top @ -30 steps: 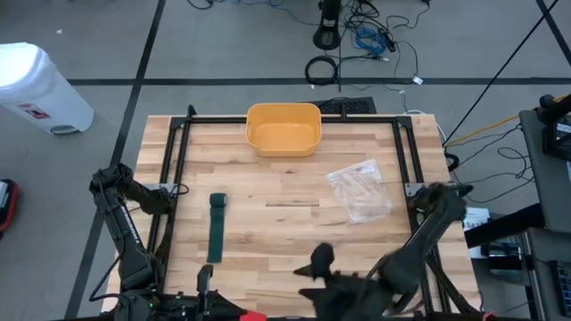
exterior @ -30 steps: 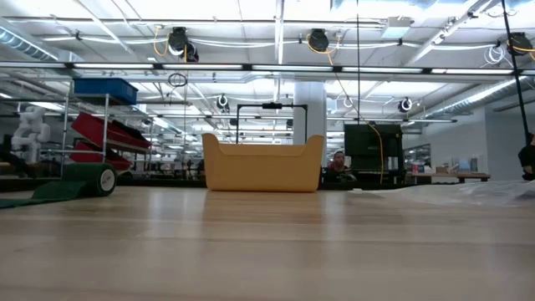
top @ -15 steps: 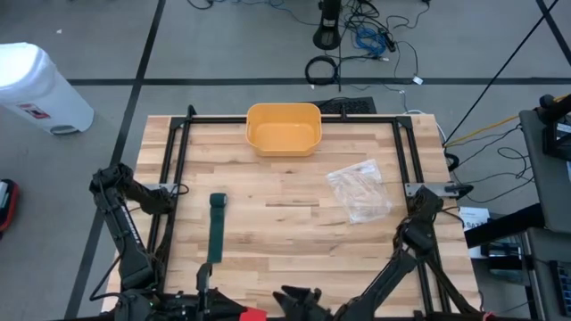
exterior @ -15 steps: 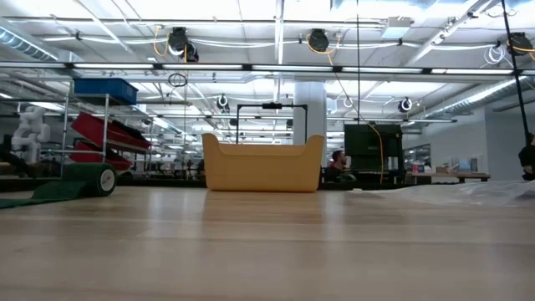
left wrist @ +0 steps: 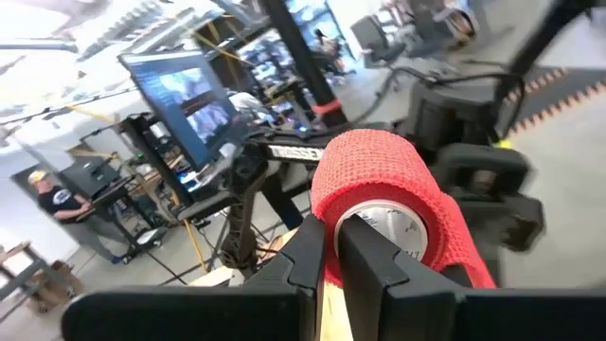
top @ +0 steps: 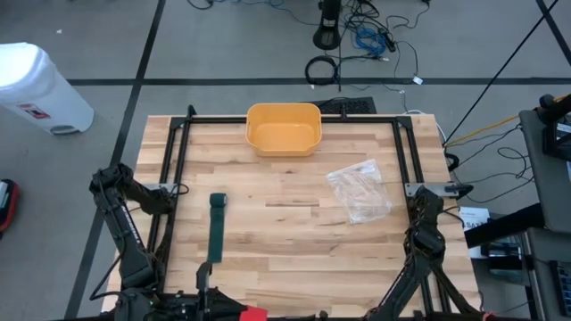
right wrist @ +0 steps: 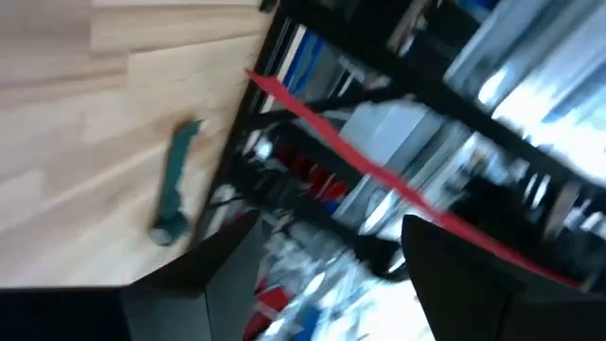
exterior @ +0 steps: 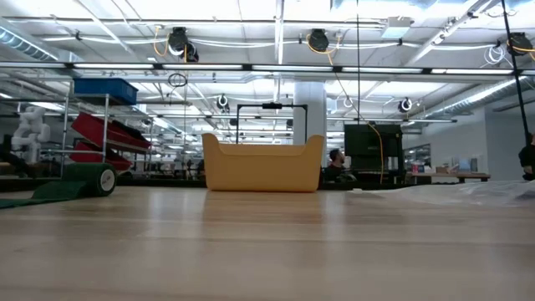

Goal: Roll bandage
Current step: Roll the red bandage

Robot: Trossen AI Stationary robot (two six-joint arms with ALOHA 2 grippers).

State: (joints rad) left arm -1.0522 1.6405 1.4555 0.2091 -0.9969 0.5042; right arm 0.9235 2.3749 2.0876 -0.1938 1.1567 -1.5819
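- High view: the green bandage point(top: 216, 228) lies unrolled on the surface's point(top: 294, 196) left side, long axis running near to far, nearer the left arm; only the right tool is off-frame.
- Left wrist view: the left tool point(left wrist: 331, 260) is nearly closed beside a red bandage roll point(left wrist: 393, 204); whether it grips it, I cannot tell.
- Right wrist view: the right tool point(right wrist: 331, 275) gapes wide, empty, well apart from the bandage.

The high view looks straight down from well above, taking in the whole bench point(top: 294, 223) and the floor around it. The low view sits at bench-top level, close to the wood, facing level across it into the room; it shares with the high view the yellow tub point(exterior: 262, 164) at the far edge and the green bandage point(exterior: 63, 187) at the left. The left wrist view faces out into the room, very near a red roll point(left wrist: 388, 194). The right wrist view, tilted, looks across the bench, sharing that green bandage with the high view.
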